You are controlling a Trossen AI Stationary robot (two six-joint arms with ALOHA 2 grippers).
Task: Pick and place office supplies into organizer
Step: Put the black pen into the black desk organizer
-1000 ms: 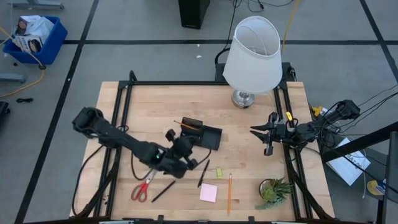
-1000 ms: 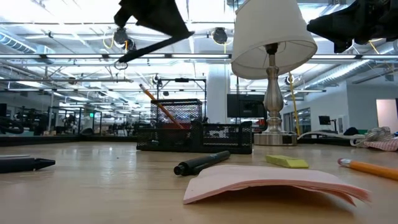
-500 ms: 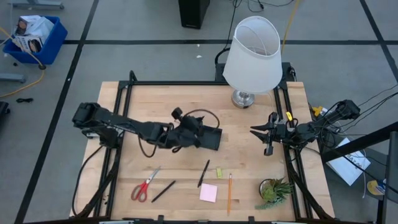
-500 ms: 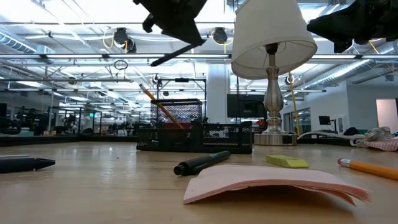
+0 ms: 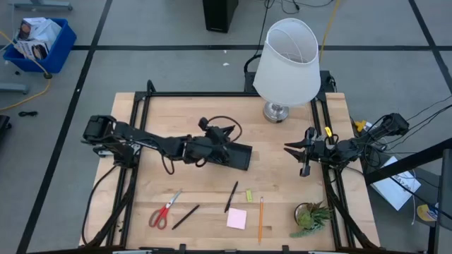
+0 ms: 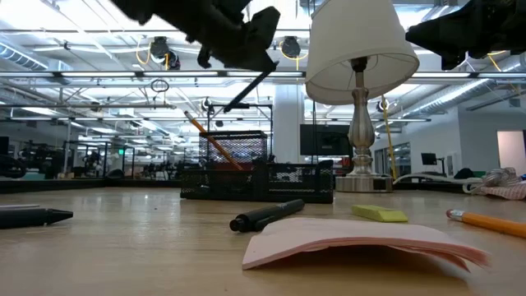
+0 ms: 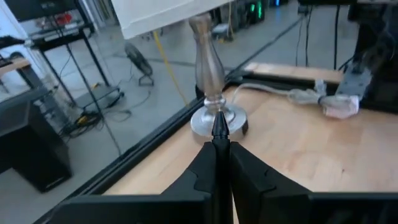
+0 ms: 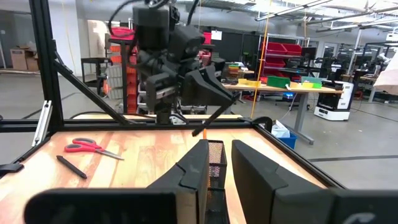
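The left pincer [image 5: 220, 139] is clamped on a thin black pen [image 7: 220, 132], its two fingers [image 7: 204, 174] pressed together with the pen's tip poking out past them. In the high view it hangs over the taller end of the black mesh organizer [image 5: 236, 155], which stands mid-worktop [image 5: 176, 113]. In the low view the pen [image 6: 246, 89] slants down from the pincer [image 6: 255, 45] toward the organizer [image 6: 259, 177], its tip above the rim and apart from it. An orange pencil [image 6: 212, 141] already leans in the tall compartment.

The right pincer [image 5: 302, 152] waits at the worktop's right edge, fingers [image 8: 196, 165] parted around nothing.

The other supplies lie on the front part of the worktop, well apart from both pincers: red-handled scissors [image 5: 164, 209], a black pen [image 5: 185, 216] just beside them, another black pen [image 5: 231, 196], a small yellow-green eraser [image 5: 248, 195], a pink sticky-note pad [image 5: 236, 218] and an orange pencil [image 5: 260, 219]. A white-shaded lamp [image 5: 286, 60] stands at the back and a potted plant [image 5: 311, 216] at the front right corner.
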